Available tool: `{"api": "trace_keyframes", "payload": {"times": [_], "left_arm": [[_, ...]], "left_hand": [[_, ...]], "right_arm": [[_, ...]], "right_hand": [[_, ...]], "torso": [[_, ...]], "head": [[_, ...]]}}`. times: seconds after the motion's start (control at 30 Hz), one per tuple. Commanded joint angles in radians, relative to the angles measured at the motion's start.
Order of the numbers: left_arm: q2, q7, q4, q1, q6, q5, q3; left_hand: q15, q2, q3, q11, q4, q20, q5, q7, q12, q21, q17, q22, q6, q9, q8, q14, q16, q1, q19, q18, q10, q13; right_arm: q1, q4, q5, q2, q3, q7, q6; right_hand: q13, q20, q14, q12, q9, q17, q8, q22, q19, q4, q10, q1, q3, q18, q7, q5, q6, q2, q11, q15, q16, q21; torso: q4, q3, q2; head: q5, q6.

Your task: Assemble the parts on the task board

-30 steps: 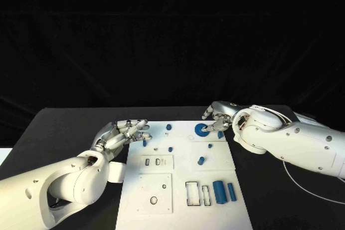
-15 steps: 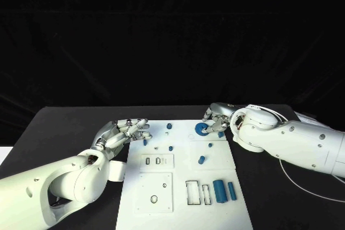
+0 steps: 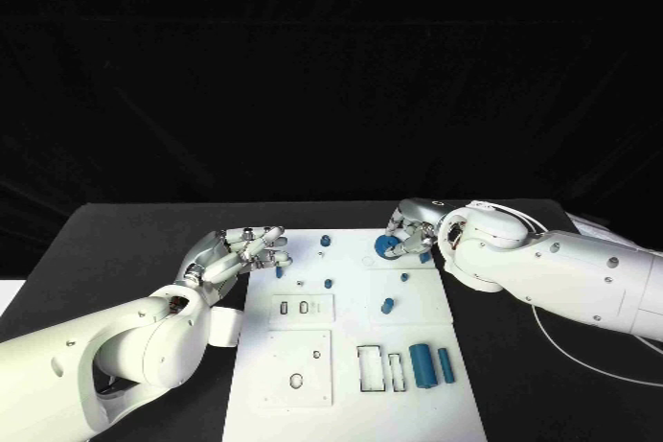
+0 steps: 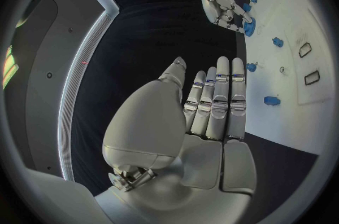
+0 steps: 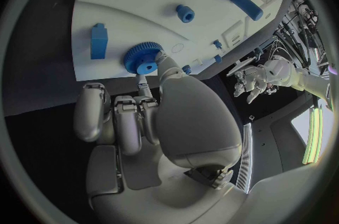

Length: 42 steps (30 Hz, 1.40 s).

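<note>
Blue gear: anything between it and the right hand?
No. The right hand is already at the gear, a fingertip touching its toothed rim. Nothing visible lies between them.

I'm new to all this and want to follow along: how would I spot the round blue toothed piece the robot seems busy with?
Start at the white task board in the middle of the black table and follow it to its far end. There, near the right edge, the right hand touches a blue gear. Its neighbours are small pegs, cylinders and a block; it alone is a flat disc with teeth round its rim.
</note>
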State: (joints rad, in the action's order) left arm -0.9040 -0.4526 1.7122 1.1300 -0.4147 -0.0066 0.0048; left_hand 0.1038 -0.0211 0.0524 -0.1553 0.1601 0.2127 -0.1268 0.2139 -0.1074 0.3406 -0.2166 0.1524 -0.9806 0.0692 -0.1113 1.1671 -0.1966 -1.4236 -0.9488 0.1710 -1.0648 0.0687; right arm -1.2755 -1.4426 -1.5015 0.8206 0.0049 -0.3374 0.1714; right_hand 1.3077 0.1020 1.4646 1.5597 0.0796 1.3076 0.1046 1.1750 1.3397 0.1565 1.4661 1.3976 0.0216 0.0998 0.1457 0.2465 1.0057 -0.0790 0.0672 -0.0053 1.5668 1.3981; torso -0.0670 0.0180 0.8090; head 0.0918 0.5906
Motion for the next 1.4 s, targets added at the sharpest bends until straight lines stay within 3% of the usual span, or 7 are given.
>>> {"api": "trace_keyframes", "payload": {"times": [0.03,0.2,0.5,0.7,0.83,0.97,1.4], "left_arm": [[0.002,-0.002,0.002,0.001,0.019,-0.005,0.001],[0.002,0.000,0.004,0.001,0.021,-0.005,0.001],[0.001,0.002,0.004,0.001,0.021,-0.005,0.001],[0.000,0.004,0.004,0.001,0.021,-0.005,0.001],[0.001,0.007,0.005,0.001,0.023,-0.005,0.001],[0.001,0.013,0.006,0.001,0.025,-0.005,0.001],[0.005,0.020,0.008,0.001,0.031,-0.005,0.001]], "left_hand": [[0.001,0.001,0.000,-0.005,-0.007,0.002,-0.003,0.005,0.006,-0.003,-0.001,-0.002,0.000,-0.001,0.004,-0.003,0.003,-0.006,0.003,0.010,-0.001,-0.001],[0.001,0.002,0.000,-0.005,-0.008,0.002,-0.004,0.005,0.007,-0.004,-0.002,-0.002,0.000,-0.001,0.004,-0.003,0.004,-0.007,0.003,0.010,-0.001,-0.001],[0.001,0.003,0.001,-0.005,-0.009,0.002,-0.005,0.005,0.008,-0.004,-0.002,-0.002,-0.001,-0.001,0.005,-0.003,0.005,-0.008,0.004,0.010,-0.001,-0.001],[0.001,0.004,0.002,-0.005,-0.010,0.002,-0.005,0.005,0.008,-0.004,-0.003,-0.002,0.000,-0.001,0.005,-0.004,0.006,-0.009,0.004,0.010,-0.001,-0.001],[0.001,0.004,0.002,-0.005,-0.010,0.002,-0.005,0.005,0.008,-0.004,-0.003,-0.002,0.000,-0.001,0.005,-0.004,0.006,-0.009,0.004,0.010,-0.001,-0.001],[0.001,0.004,0.002,-0.005,-0.011,0.002,-0.005,0.005,0.009,-0.005,-0.003,-0.002,0.000,-0.001,0.006,-0.004,0.006,-0.010,0.004,0.010,-0.001,-0.001],[0.002,0.005,0.002,-0.006,-0.011,0.002,-0.005,0.005,0.010,-0.005,-0.003,-0.003,0.001,-0.001,0.007,-0.004,0.007,-0.010,0.005,0.011,0.000,-0.001]], "right_arm": [[0.003,0.006,-0.025,-0.001,-0.002,-0.007,-0.027],[0.004,0.011,-0.068,-0.002,-0.002,-0.006,-0.016],[0.013,0.006,-0.135,-0.006,-0.002,0.001,-0.014],[0.018,-0.026,-0.120,-0.004,-0.002,0.019,0.056],[0.018,-0.063,-0.101,-0.002,-0.002,0.012,0.099],[0.011,-0.096,-0.111,-0.011,-0.001,-0.008,0.134],[0.005,-0.106,-0.130,-0.133,-0.002,-0.044,0.142]], "right_hand": [[0.259,-0.002,0.106,0.007,0.002,0.263,0.010,0.002,0.004,-0.016,0.102,0.013,0.014,-0.019,-0.002,-0.029,0.021,0.025,-0.006,-0.005,0.004,0.004],[0.255,-0.013,0.106,0.003,0.003,0.263,0.019,0.005,0.004,-0.071,0.099,0.096,0.093,-0.019,-0.014,-0.079,0.052,0.065,-0.018,-0.016,0.004,0.006],[0.254,-0.015,0.106,0.001,-0.002,0.263,0.016,0.007,0.003,-0.089,0.098,0.086,0.127,-0.020,-0.013,-0.085,0.061,0.043,-0.018,-0.016,0.004,0.007],[0.263,-0.017,0.106,0.011,-0.003,0.263,0.019,0.025,0.014,-0.085,0.105,0.051,0.160,-0.023,-0.020,-0.034,0.081,0.034,-0.025,-0.020,0.004,0.016],[0.263,-0.018,0.106,0.011,-0.005,0.263,0.016,0.028,0.016,-0.076,0.105,0.027,0.172,-0.024,-0.021,-0.027,0.081,0.029,-0.025,-0.020,0.004,0.017],[0.263,-0.018,0.106,0.011,-0.005,0.263,0.015,0.030,0.017,-0.076,0.105,0.024,0.175,-0.024,-0.022,-0.026,0.081,0.029,-0.026,-0.020,0.004,0.018],[0.260,-0.018,0.106,0.007,-0.007,0.263,0.012,0.033,0.018,-0.079,0.102,0.023,0.190,-0.025,-0.022,-0.024,0.078,0.028,-0.026,-0.021,0.004,0.019]], "torso": [[-0.0004,0.0000,0.000],[-0.0004,0.0003,0.000],[-0.0019,0.0004,0.000],[-0.0005,-0.0007,0.000],[-0.0019,0.0016,-0.001],[-0.0022,0.0003,0.000],[-0.0046,0.0009,0.001]], "head": [[0.000,0.001],[-0.001,0.003],[0.000,0.005],[-0.001,0.003],[0.001,0.001],[0.002,-0.001],[-0.007,0.001]]}}
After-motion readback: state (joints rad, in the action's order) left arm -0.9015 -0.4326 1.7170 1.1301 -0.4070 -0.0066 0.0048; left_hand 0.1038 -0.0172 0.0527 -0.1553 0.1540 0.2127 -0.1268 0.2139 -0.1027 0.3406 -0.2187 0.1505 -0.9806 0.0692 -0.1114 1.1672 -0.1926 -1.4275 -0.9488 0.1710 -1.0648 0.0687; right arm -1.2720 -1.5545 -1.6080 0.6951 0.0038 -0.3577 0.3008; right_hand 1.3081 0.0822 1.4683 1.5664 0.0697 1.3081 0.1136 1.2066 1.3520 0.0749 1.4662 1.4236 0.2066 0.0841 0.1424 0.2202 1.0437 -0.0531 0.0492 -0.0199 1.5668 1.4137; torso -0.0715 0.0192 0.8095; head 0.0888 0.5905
